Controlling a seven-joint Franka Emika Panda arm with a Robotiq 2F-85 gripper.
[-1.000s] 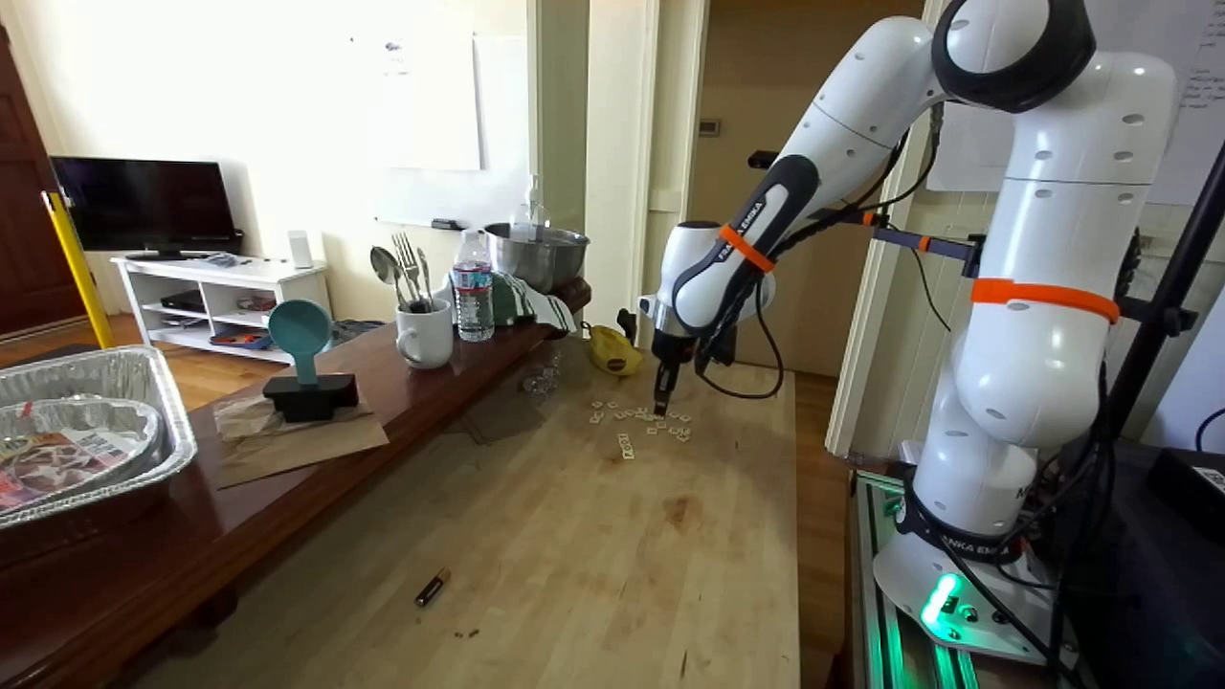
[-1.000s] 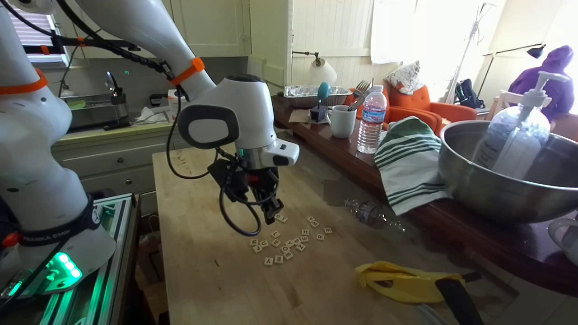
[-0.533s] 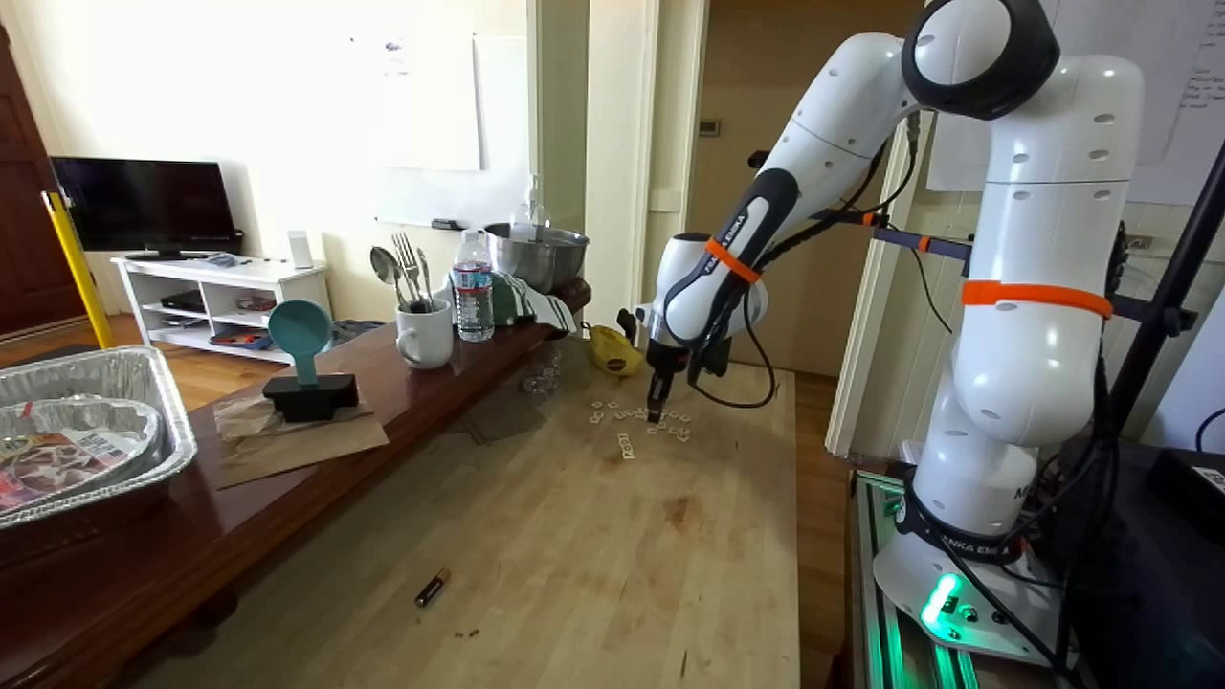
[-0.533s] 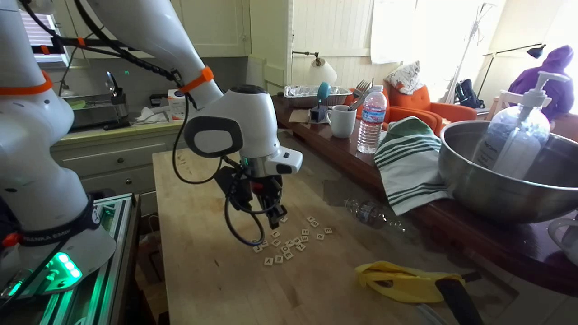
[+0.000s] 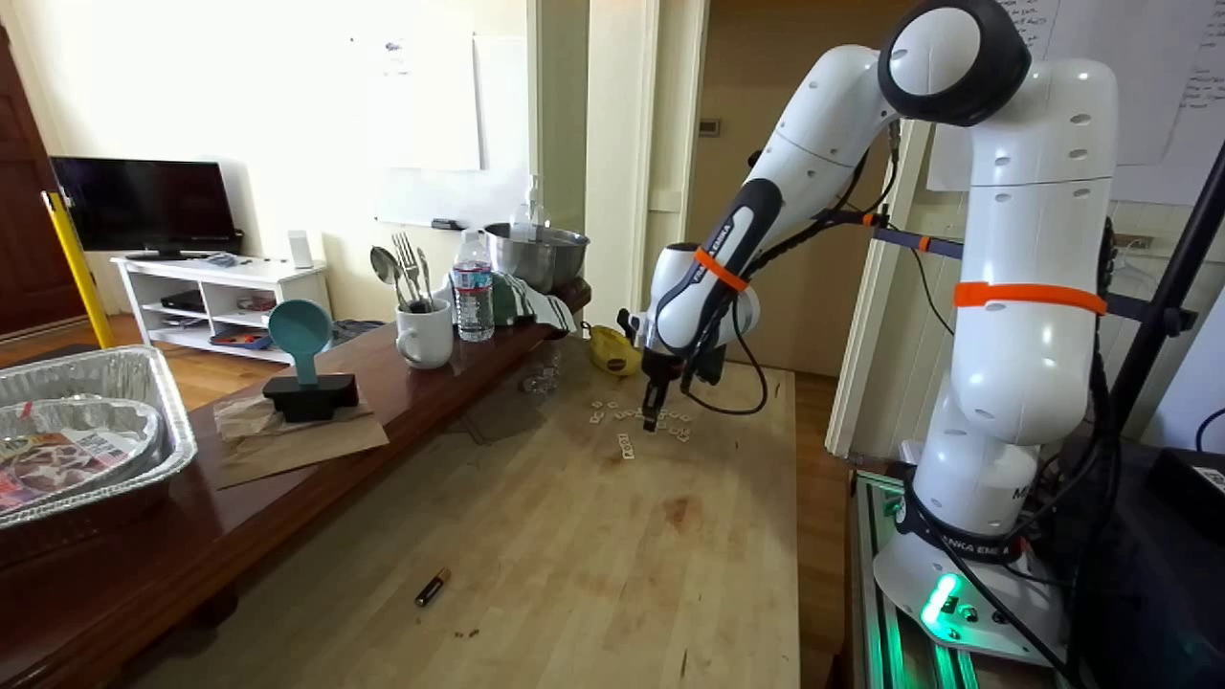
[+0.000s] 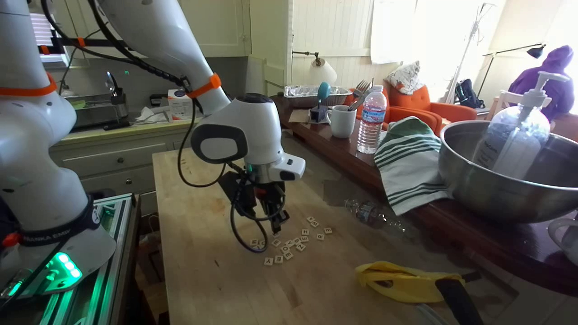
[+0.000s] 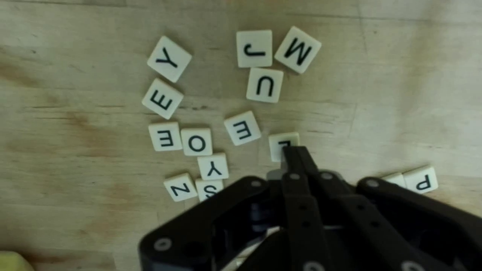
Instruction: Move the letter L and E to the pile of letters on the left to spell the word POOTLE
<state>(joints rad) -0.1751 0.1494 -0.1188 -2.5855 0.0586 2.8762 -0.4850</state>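
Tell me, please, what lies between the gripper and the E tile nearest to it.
In the wrist view, what is probably the L tile lies there, partly covered by the gripper; then a narrow bare strip before the E tile.

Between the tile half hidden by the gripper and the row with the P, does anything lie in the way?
Nothing visible lies between the half-hidden tile and the P row, but the closed gripper hides part of that path in the wrist view.

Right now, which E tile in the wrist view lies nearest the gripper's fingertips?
The E tile right of the O tile. The E left of that O and the E below the Y tile both lie farther from the fingertips.
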